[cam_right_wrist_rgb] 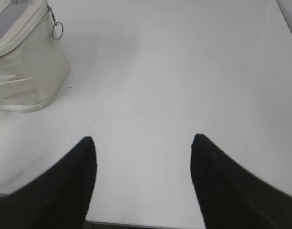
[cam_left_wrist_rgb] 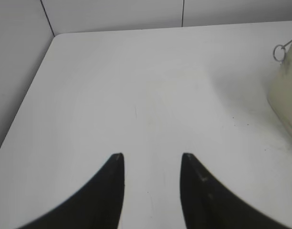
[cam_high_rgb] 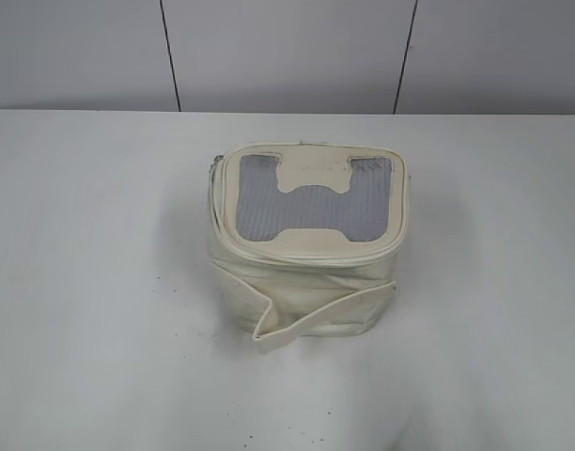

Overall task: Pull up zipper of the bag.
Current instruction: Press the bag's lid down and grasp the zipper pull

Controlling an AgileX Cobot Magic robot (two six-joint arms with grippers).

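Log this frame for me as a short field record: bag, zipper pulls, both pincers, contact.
bag: cream bag upright at mid table, grey ribbed top with cream patch
strap: loose band across the front
zipper pull, left wrist view: ring at the bag's upper edge
zipper pull, right wrist view: ring hanging at a top corner
left pincer: open, over bare table
right pincer: open, short of the bag
contact: none

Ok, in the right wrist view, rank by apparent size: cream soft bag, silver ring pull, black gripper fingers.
1. Black gripper fingers, largest, though nearest the camera.
2. Cream soft bag, partly cropped.
3. Silver ring pull, smallest.
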